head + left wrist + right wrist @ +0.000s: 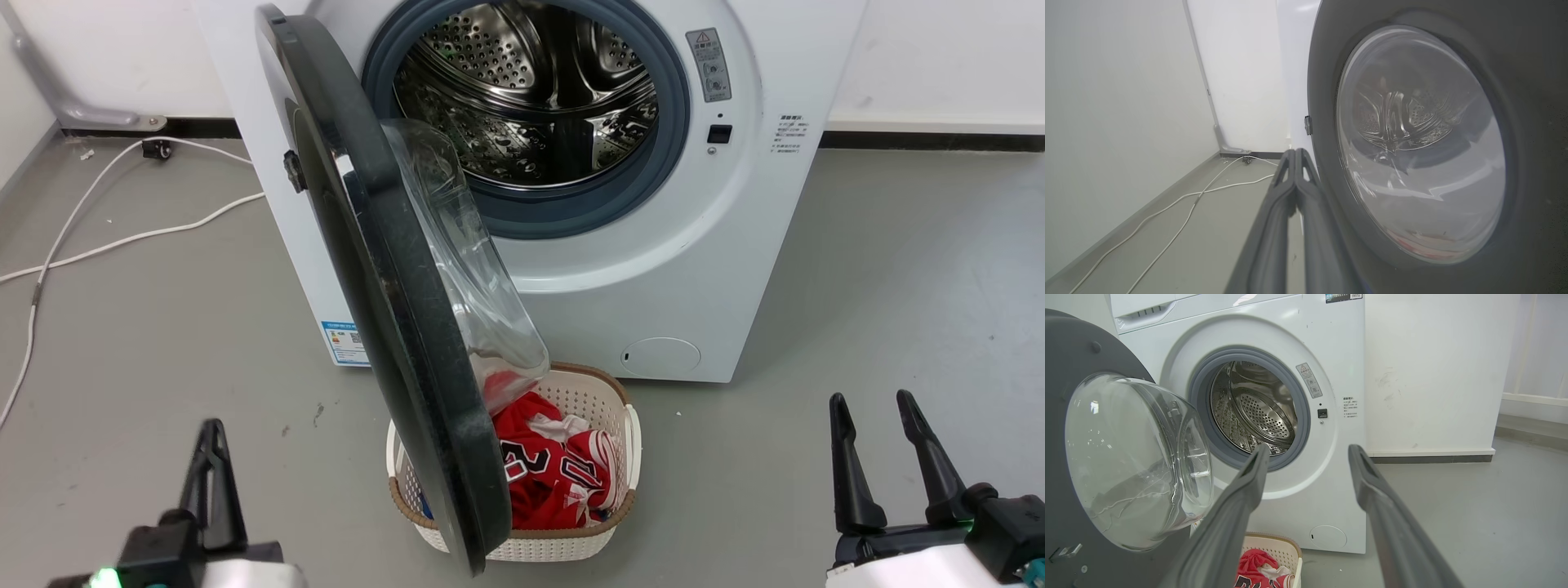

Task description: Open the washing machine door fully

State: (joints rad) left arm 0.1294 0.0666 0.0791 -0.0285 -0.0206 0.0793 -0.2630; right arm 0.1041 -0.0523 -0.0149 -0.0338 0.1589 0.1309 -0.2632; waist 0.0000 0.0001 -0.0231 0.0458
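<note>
Indoors, washing machine door (392,286) overhangs grey floor (898,310).

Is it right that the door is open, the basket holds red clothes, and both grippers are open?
No: the left gripper is shut, as the left wrist view shows. Only the right gripper is open. The rest holds.

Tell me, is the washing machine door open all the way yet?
Only about halfway. The door is unlatched and swung out over the basket, so the drum shows. The shut left hand sits beside its outer face; the open right hand hangs clear. Left: swinging it wider.
</note>
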